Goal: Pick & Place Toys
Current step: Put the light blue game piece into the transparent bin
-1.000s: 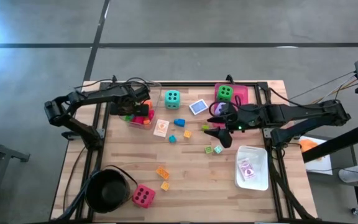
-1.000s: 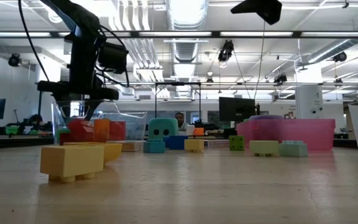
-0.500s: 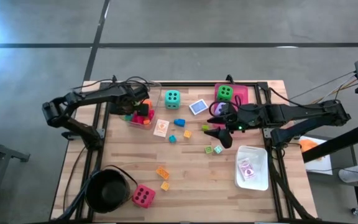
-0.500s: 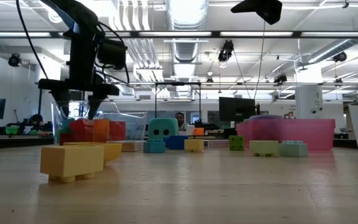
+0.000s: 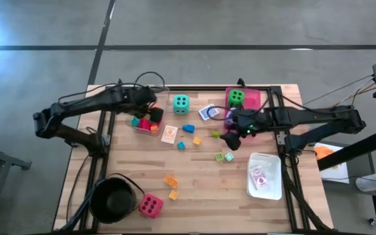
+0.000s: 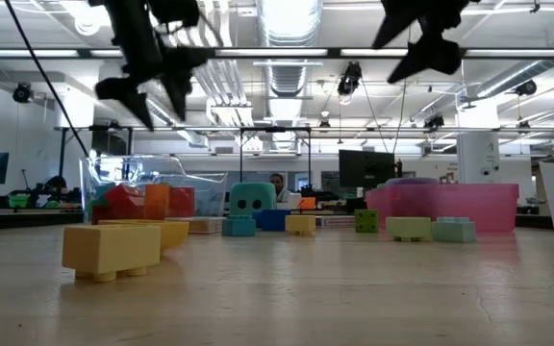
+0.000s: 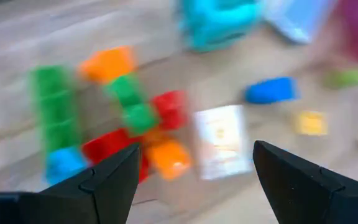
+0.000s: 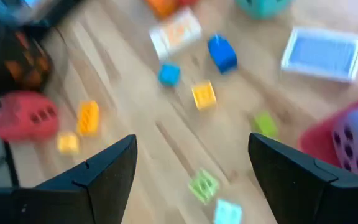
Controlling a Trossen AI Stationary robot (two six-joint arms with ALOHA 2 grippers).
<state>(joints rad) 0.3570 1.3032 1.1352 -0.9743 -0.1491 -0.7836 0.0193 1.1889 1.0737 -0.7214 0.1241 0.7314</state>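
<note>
My left gripper (image 5: 151,109) hangs open and empty above the clear tray (image 5: 138,124), which holds several red, green, orange and blue blocks (image 7: 129,106). My right gripper (image 5: 230,134) is open and empty above loose blocks (image 8: 202,94) near the table's middle. The teal die (image 5: 181,102) rests on the table at the far side. The green die (image 5: 236,96) and the purple die (image 8: 356,140) sit in the pink tray (image 5: 252,99). The pink-red die (image 5: 151,205) lies near the front edge. A blue card (image 5: 207,112) and a white card (image 5: 169,134) lie flat on the table.
A round black pot (image 5: 113,199) stands at the near left beside the pink-red die. A white tray (image 5: 266,179) with a card in it lies at the near right. Orange and yellow blocks (image 5: 170,181) lie near the front, green and teal ones (image 5: 224,156) right of centre.
My left gripper has risen from just over the clear tray and tipped to a slant; it has shifted slightly toward the table's middle. My right gripper has come lower into the low view and shifted slightly toward the far edge. No toy has moved.
</note>
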